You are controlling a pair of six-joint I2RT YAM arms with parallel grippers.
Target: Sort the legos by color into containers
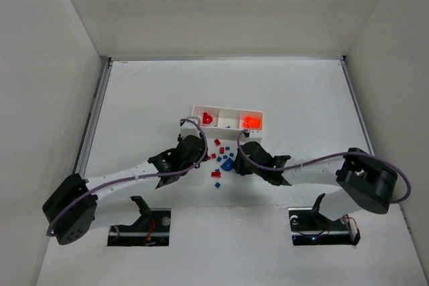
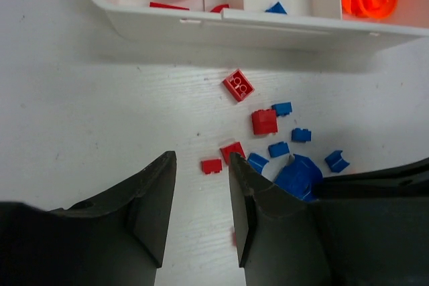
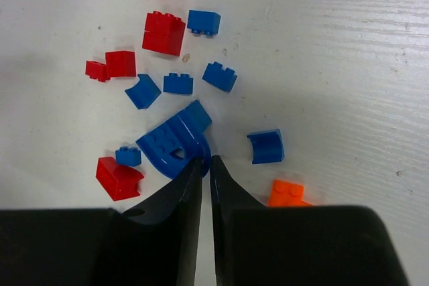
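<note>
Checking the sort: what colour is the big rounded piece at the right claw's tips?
Blue. The rounded piece shows best in the right wrist view.

Loose legos (image 2: 264,121) lie on the table (image 2: 100,118) just before the tray (image 2: 268,31); others lie inside it.

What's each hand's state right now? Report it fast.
Left hand: open, holding nothing.
Right hand: closed on the rim of the big blue rounded lego.
</note>
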